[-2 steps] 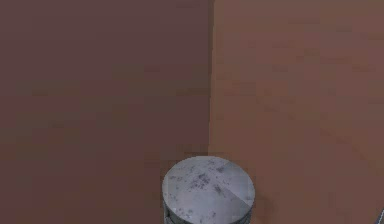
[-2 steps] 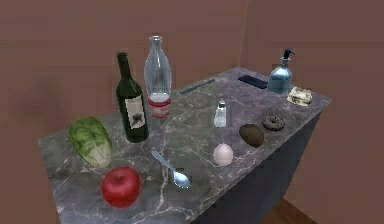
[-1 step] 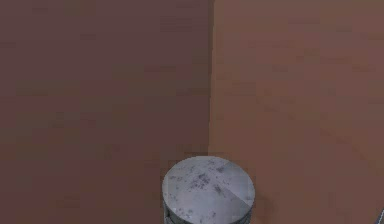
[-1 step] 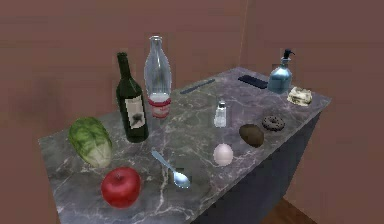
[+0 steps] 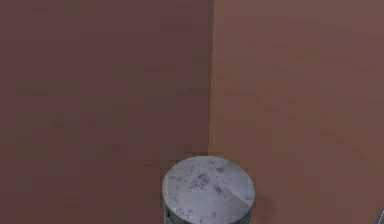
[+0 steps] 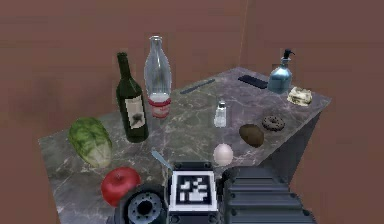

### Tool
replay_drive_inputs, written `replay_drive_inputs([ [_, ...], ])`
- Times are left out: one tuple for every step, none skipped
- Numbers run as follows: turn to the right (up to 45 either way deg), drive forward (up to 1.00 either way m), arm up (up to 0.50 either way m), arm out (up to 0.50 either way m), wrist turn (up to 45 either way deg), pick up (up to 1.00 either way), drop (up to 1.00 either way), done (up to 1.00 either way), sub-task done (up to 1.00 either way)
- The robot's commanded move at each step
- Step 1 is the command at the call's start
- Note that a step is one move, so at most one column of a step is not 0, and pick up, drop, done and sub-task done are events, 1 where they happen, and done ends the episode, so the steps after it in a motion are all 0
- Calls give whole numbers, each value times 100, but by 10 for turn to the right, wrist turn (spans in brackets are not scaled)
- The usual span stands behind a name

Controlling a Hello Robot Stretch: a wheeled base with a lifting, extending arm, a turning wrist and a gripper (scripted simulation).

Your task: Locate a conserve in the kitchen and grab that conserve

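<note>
Arm side view: claw [image 6: 150,202] at bottom centre, by marble table [image 6: 190,122], prob. lined up to reach. Wine bottle [image 6: 130,100], clear bottle [image 6: 157,70], lettuce [image 6: 90,142], egg [image 6: 222,154] on top. Which item's the conserve: can't tell. Claw's grip, load: can't tell.

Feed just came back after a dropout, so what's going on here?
The Stretch stands beside a marble counter, its arm reaching in low with the gripper near a red round fruit; I cannot tell whether it holds anything. On the counter stand a dark bottle, a clear bottle, a lettuce, an egg and a spray bottle. I cannot pick out which item is the conserve. Ahead are a wall corner and a grey cylinder.
</note>
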Motion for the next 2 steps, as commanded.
replay_drive_inputs([
  [0, 0, 0, 46, 0, 0, 0, 0, 0],
  [0, 0, 0, 0, 450, 0, 0, 0, 0],
])
